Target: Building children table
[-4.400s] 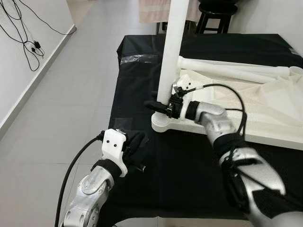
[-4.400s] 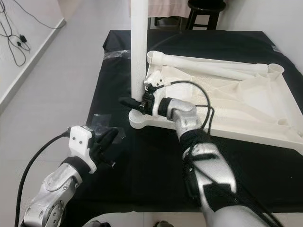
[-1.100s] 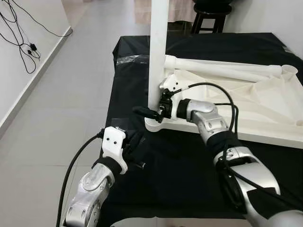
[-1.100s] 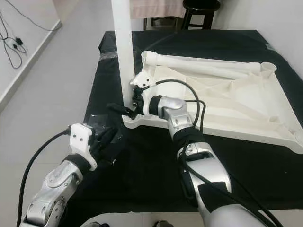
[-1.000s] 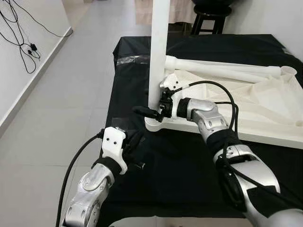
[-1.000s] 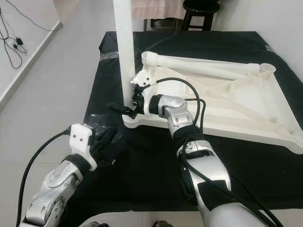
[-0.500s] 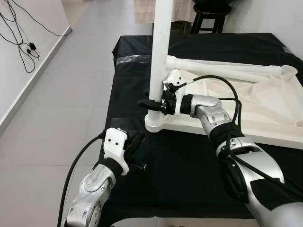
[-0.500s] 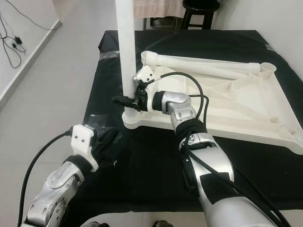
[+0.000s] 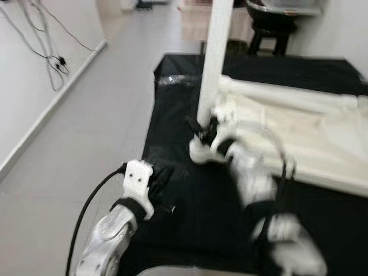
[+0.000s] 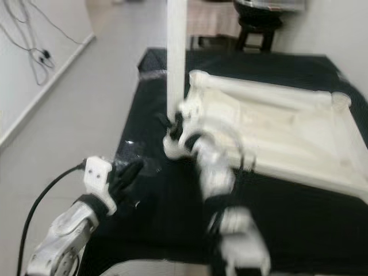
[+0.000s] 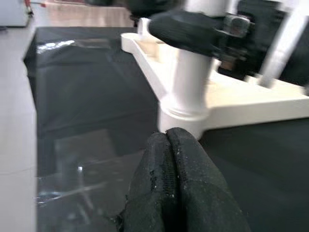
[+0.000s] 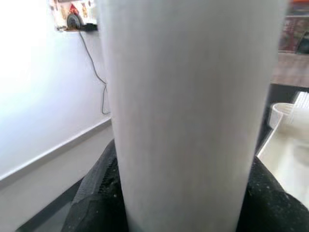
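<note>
An upside-down white table top lies on the black cloth-covered table. One white leg stands upright in the table top's near-left corner socket. A second leg lies along its far edge. My right gripper, blurred, is shut on the upright leg just above the socket, with a black finger on each side. My left gripper rests shut on the cloth in front of that corner, its fingers pressed together and holding nothing.
Grey tiled floor runs along the left of the table. Cables hang on the left wall. A dark stool stands behind the table. Shiny tape patches lie on the cloth near its left edge.
The head views have shifted and gone blurry, so the camera has moved. My right arm is smeared with motion but still holds the leg near its base. The left gripper has stayed put.
</note>
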### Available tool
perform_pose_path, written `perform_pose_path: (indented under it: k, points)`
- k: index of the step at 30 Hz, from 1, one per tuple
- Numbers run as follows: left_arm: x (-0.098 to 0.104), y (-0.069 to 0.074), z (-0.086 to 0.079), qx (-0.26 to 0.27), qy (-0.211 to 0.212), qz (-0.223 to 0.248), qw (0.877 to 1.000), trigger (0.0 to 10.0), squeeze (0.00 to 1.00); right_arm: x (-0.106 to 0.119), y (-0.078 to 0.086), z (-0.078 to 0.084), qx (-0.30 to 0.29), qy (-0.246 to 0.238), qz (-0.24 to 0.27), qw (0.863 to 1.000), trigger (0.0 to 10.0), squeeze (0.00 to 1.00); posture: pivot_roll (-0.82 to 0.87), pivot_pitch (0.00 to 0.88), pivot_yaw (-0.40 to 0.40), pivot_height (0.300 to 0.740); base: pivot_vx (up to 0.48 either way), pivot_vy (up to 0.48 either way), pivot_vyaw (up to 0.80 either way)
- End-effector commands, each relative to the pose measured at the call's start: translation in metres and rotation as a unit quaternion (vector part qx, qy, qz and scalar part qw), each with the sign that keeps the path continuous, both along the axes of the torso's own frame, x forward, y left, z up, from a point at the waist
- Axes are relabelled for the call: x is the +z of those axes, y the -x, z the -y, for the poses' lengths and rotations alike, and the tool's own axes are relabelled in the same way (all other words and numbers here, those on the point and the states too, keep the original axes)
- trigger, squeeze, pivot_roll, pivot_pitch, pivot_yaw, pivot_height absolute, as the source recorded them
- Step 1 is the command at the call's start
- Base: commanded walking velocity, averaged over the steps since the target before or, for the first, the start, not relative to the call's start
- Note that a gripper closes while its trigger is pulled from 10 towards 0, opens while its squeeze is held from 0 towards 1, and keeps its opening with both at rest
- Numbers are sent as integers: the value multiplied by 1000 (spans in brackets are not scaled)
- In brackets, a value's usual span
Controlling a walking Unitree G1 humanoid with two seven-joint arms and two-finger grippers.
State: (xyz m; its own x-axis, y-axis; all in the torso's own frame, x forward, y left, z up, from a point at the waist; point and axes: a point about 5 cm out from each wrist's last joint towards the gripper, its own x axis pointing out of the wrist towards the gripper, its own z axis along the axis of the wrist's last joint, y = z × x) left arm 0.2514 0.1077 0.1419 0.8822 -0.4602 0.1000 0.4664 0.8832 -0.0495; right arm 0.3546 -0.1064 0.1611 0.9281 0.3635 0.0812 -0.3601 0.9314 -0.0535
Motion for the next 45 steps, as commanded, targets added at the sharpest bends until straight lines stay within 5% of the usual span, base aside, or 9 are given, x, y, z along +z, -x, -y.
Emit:
perform_pose_path:
  k: [1,8,9,11,18,20,34,36,45]
  points:
    - [-1,0,-1,-1,-4,-1,1000,10000,0,-38,11,6,-31,20,-82,996,0,0,37,135,11,740,0,0,0]
    - [-1,-2,2,-5,-10,1,1000,10000,0,-29,-5,3,-42,48,-69,996,1137,0,59,133,-7,740,0,0,0]
    - [-1,-2,1,0,-9,2,1000,10000,0,-26,-6,2,-52,54,-66,995,10000,0,59,133,-7,740,0,0,0]
    - [0,-2,0,4,-8,3,1000,10000,0,-21,0,-3,-53,52,-69,995,10000,1000,65,132,-15,740,0,0,0]
    - [0,-2,0,3,-7,4,1000,10000,0,-13,2,-8,-19,27,-66,997,10000,1000,65,135,-16,740,0,0,0]
    - [0,-3,1,1,-7,4,1000,10000,0,22,-9,-13,107,-14,-10,994,10000,0,65,136,-15,740,0,0,0]
    - [0,-1,5,3,-4,4,1000,10000,0,57,-35,5,295,51,-34,953,9725,0,82,138,-31,740,0,0,0]
    - [0,-1,6,3,-4,4,1000,10000,0,62,-35,4,323,43,-31,945,0,0,83,138,-32,740,0,0,0]
    - [0,0,7,3,-3,3,1000,10000,0,65,-35,5,360,34,-21,932,0,0,78,141,-29,740,0,0,0]
